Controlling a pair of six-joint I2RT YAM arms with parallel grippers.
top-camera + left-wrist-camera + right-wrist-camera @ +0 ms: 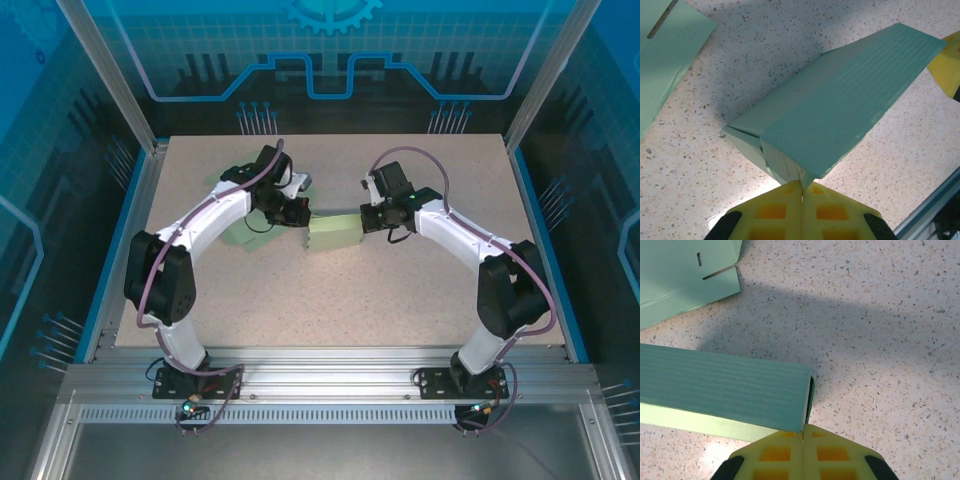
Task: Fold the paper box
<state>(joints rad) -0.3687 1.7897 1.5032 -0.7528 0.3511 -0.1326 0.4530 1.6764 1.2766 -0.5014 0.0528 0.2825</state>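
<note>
Green paper box (335,235) between closed left pincer (802,183), closed right pincer (804,428)

Closed fingers (775,455), apparently against paper box (720,385)

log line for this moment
left gripper shut at end of green paper box | right gripper shut at opposite end | box held above speckled table

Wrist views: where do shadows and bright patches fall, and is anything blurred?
Left wrist: a soft shadow lies on the table beyond the paper box, a bright patch by the yellow fingers. Right wrist: a shadow band crosses the table above the box; both look sharp.
</note>
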